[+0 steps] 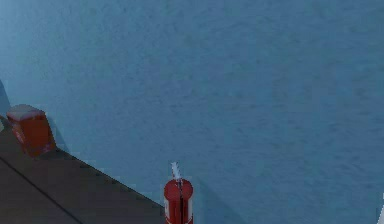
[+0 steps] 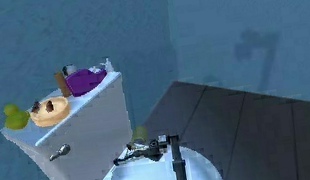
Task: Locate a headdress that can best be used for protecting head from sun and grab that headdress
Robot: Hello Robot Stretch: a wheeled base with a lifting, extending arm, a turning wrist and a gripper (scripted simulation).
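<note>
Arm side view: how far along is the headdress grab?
Done: found, likely; a tan, round, hat-like thing lies on the toilet tank. In hand: the gripper is at the bowl, lower than the tank top. Left: reaching and lifting it. Whether the gripper holds anything cannot be told.

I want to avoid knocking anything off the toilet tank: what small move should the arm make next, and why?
Probably raise the arm first. The hand shows low, by the toilet bowl and in front of the tank, while the tan round thing, likely the sun hat, lies on the tank's lid between a yellow-green thing and a purple thing.
</note>
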